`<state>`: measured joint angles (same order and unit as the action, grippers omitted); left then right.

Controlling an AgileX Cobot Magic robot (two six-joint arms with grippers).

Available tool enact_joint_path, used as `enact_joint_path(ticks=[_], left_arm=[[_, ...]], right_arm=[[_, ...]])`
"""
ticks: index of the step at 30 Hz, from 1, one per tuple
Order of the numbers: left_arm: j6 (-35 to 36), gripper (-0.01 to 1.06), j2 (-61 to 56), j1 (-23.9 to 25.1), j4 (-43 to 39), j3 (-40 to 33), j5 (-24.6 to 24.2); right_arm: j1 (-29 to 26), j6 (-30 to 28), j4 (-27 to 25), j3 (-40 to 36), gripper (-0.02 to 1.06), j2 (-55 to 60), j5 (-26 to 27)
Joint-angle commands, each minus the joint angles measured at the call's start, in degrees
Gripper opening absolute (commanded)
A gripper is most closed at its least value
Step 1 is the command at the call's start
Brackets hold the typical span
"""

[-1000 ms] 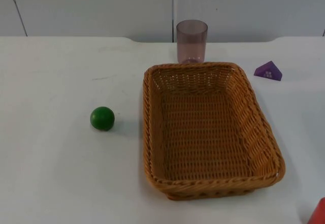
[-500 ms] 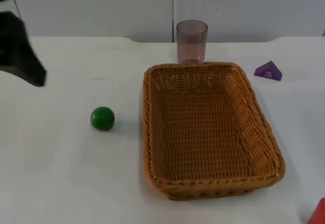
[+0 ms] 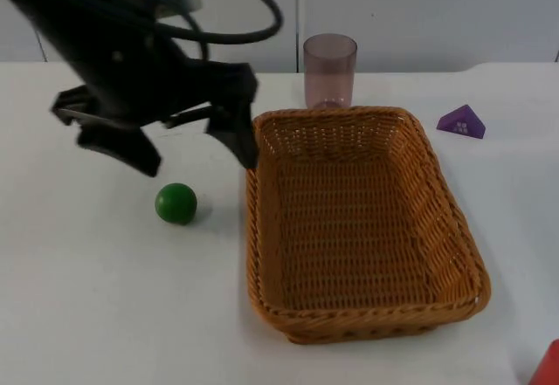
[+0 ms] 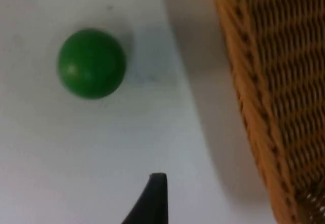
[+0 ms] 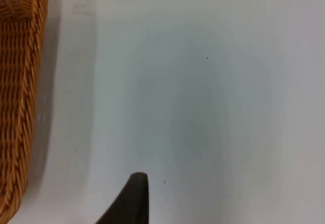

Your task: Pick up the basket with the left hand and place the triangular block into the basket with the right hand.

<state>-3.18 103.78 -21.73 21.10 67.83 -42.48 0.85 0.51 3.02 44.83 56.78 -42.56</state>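
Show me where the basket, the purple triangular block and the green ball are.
basket (image 3: pixel 262 228), top view, left rim.
purple triangular block (image 3: pixel 461 122), top view, front face.
green ball (image 4: pixel 91 63), left wrist view, its middle.

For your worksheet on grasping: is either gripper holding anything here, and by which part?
Nothing is held. The left gripper hangs open beside the wicker basket, above the green ball.

We see a white surface (image 3: pixel 96 306) that runs back to a pale grey partition wall (image 3: pixel 419 10), where a dark vertical seam (image 3: pixel 297 14) divides two panels. Even, soft light falls across it, and the shadows stay faint.
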Motion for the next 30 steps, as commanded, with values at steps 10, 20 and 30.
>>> enact_joint_path(ticks=[10,20,30], left_arm=[[5.8,0.9,12.7,-4.2,0.72,8.77,2.99],[7.23,0.9,17.75,-4.29,2.53,8.99,7.07],[7.23,0.65,20.58,-4.96,4.7,9.11,8.89]], right_arm=[[-0.31,-0.16,-0.35,0.31,1.05,0.02,0.59],[-0.31,-0.16,-0.35,0.31,1.05,0.02,0.59],[-0.31,-0.16,-0.35,0.31,1.05,0.02,0.59]])
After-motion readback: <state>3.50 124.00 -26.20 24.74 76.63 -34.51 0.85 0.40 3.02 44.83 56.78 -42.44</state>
